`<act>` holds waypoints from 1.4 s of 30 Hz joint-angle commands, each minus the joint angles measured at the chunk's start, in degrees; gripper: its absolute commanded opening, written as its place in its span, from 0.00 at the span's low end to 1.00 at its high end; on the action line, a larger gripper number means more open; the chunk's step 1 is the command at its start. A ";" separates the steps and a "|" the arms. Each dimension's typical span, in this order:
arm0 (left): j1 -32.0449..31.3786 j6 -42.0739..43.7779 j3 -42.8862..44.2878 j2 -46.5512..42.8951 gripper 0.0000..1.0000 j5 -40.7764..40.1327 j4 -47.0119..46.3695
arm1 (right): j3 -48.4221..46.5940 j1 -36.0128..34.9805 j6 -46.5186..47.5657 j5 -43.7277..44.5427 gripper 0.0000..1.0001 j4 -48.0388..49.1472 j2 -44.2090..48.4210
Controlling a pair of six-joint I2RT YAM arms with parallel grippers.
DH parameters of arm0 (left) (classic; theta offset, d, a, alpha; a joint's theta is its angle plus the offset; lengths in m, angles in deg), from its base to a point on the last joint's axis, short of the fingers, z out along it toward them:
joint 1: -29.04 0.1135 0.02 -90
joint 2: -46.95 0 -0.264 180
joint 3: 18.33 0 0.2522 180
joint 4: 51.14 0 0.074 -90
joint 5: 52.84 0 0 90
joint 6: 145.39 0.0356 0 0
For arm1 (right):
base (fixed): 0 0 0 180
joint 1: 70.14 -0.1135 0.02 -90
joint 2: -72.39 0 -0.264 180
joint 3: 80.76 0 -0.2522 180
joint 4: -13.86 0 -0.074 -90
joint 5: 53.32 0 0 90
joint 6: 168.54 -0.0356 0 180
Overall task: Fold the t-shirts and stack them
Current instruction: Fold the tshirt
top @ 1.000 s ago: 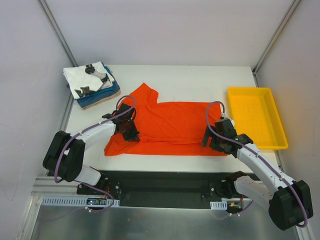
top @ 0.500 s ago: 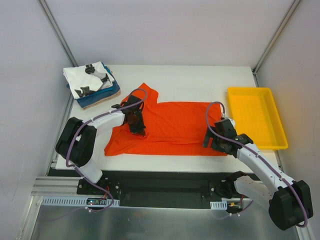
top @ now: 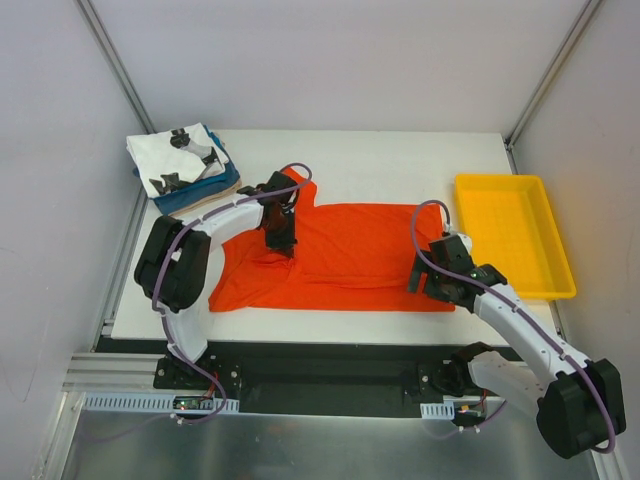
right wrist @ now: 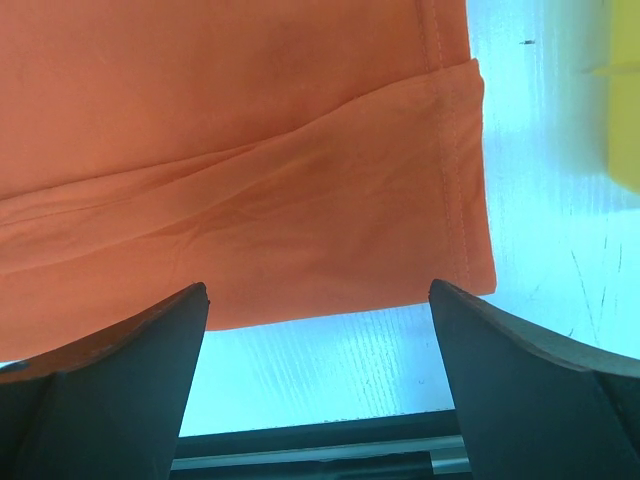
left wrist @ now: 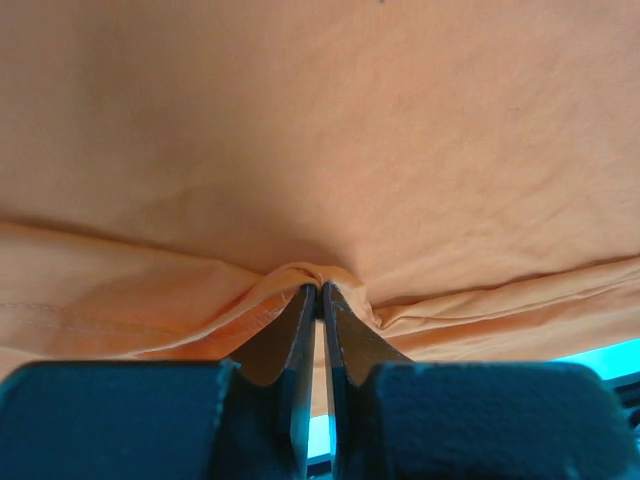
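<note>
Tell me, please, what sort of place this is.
Probably a robotics lab test cell: a white table enclosed by plain grey panels, a left arm and a right arm bolted at its near edge, and an orange-red tee laid out beside a yellow tray.

Matt, finely creased cloth: orange-red tee (top: 350, 255); smooth glossy plastic: yellow tray (top: 510, 230); smooth, faintly scratched tabletop (top: 380, 160); matt dark right end effector (right wrist: 318, 290)

From above and behind the arm bases we look down over the whole table (top: 400, 165). Our left wrist view sits tight against the orange-red tee (left wrist: 320, 150), facing out along the left gripper (left wrist: 321, 300). Our right wrist view, further back, looks between the right gripper (right wrist: 318, 290) fingers at the tee's hem corner. All three views share that tee.
</note>
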 commanded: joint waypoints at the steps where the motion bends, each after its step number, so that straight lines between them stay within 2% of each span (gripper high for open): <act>1: -0.90 5.45 5.41 2.77 0.07 0.10 4.32 | -2.58 -0.16 0.82 2.12 0.97 -0.98 -0.90; 8: -1.43 8.71 10.60 6.11 0.16 -0.86 6.43 | -2.67 -0.07 0.82 2.91 0.97 -0.72 -1.86; 11: -1.70 10.03 13.32 7.52 0.28 -1.91 7.49 | -2.67 -0.07 0.91 2.82 0.97 -0.54 -2.04; 12: -1.78 10.12 14.29 7.70 0.33 -2.62 8.45 | -2.59 -0.16 0.91 3.00 0.97 -0.54 -1.95; 13: -1.78 10.12 14.64 7.44 0.47 -4.36 8.72 | -2.58 -0.16 0.91 3.17 0.97 -0.54 -1.87; 16: -1.78 8.98 13.95 4.28 0.69 -6.05 9.42 | -2.41 -0.07 0.82 3.09 0.97 -0.54 -1.34; 18: -1.78 7.32 11.75 0.26 0.89 -6.31 9.34 | -2.32 -0.16 1.00 2.91 0.97 -0.37 -1.16; 20: -1.78 6.09 9.13 -2.74 0.99 -7.62 9.07 | -2.23 -0.16 0.91 2.56 0.97 -0.19 -1.25; 25: -1.78 0.81 1.13 -13.29 0.99 -10.27 7.14 | -1.88 -0.07 1.00 2.12 0.97 -0.02 -1.16; 30: -1.78 -3.58 -9.86 -20.32 0.99 -6.69 0.22 | -1.71 -0.07 1.26 2.12 0.97 0.16 -1.25; 36: -1.78 -7.19 -15.59 -18.77 0.99 -3.33 -7.79 | -1.53 -0.07 1.43 1.68 0.97 0.60 -1.51; 40: -1.61 -8.25 -14.71 -14.28 0.99 -10.60 -8.42 | -1.44 -0.07 1.96 1.68 0.97 0.34 -1.42; 42: -1.61 -8.42 -13.22 -11.83 0.99 -10.88 -8.59 | -1.27 -0.16 1.96 1.94 0.97 0.34 -1.43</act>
